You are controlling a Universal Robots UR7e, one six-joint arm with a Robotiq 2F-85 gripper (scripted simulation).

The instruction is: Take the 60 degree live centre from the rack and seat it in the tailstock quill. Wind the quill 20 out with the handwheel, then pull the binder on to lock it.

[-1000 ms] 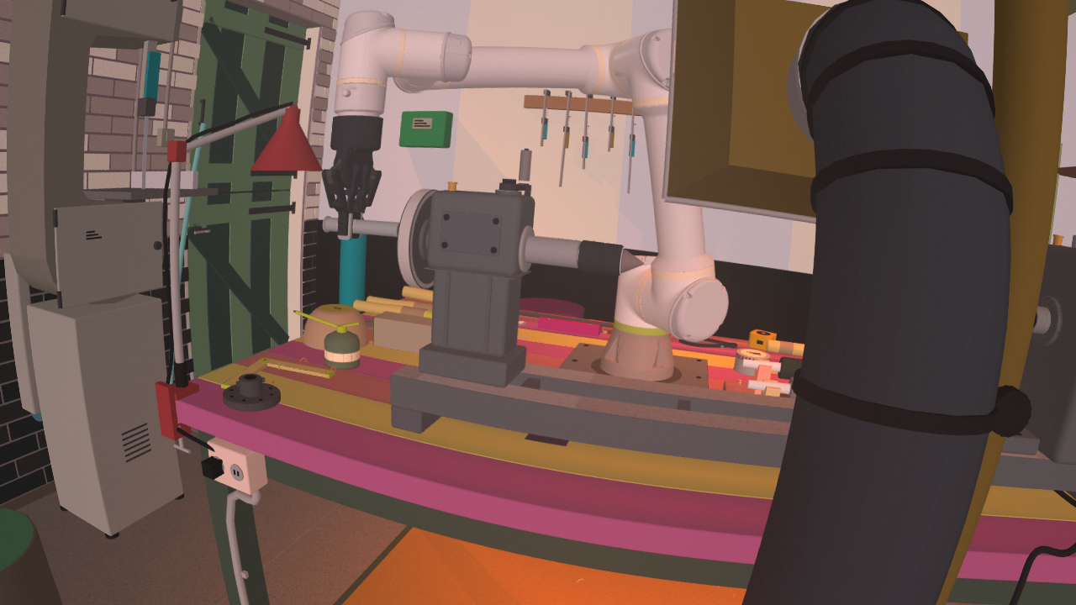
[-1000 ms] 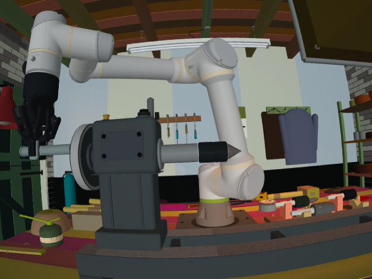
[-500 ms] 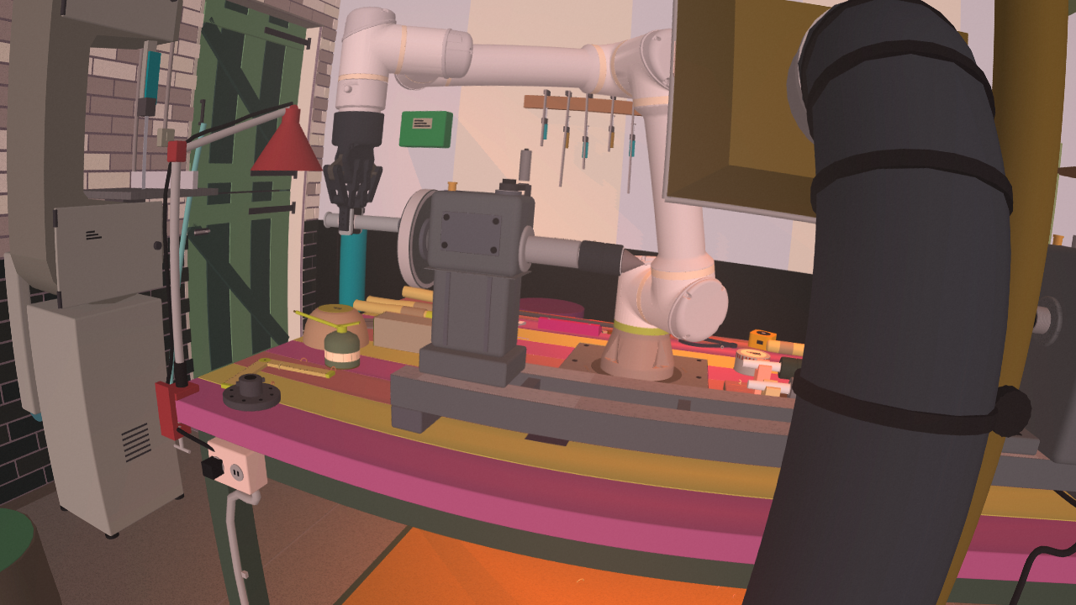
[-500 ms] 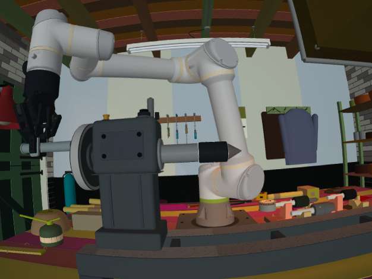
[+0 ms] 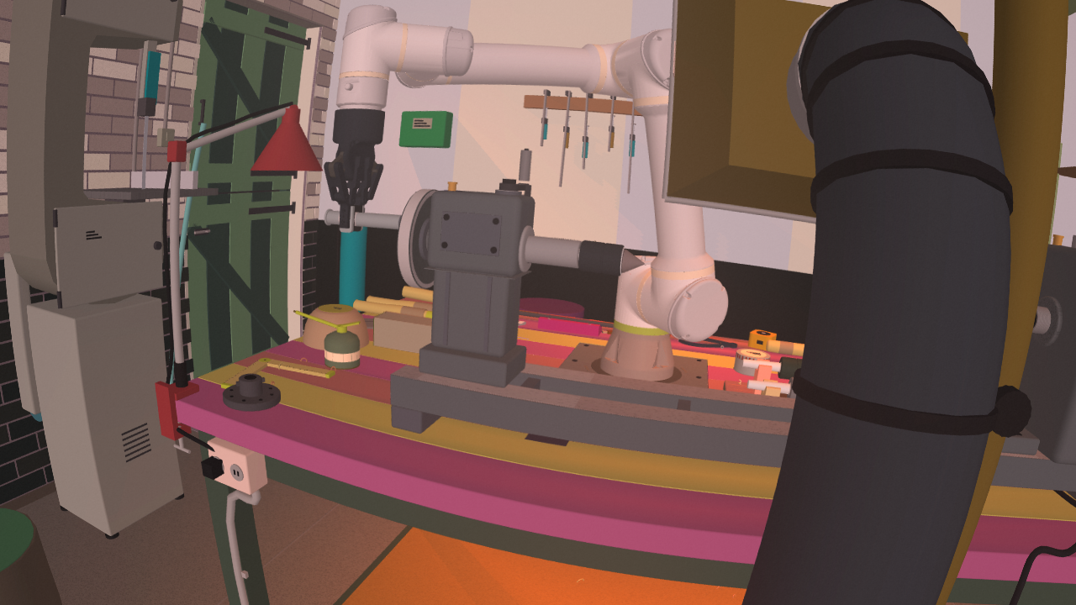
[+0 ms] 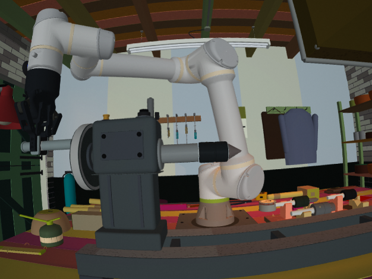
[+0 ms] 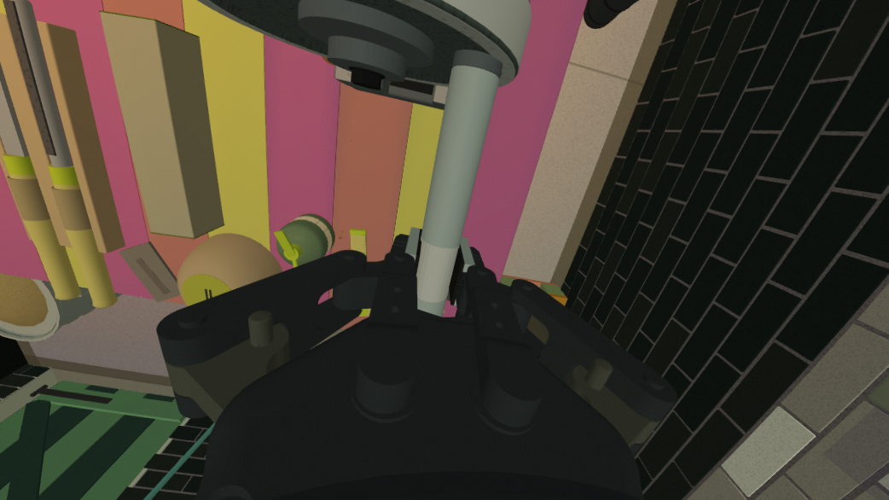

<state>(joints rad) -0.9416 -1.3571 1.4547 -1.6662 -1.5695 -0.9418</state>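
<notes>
The handwheel's crank handle, a pale grey bar, sticks out sideways from the rim of the handwheel at the left end of the tailstock. My gripper hangs down over its outer end, and its fingers are clamped on either side of the bar. On the far side of the tailstock the quill stands out with the black live centre seated in it, point outward. The binder lever stands upright on top.
A red lamp shade hangs just left of the gripper, with a brick wall behind. Below lie a wooden bowl, a green oil can, dowels and a block. The rack with other centres sits at the bench's right end.
</notes>
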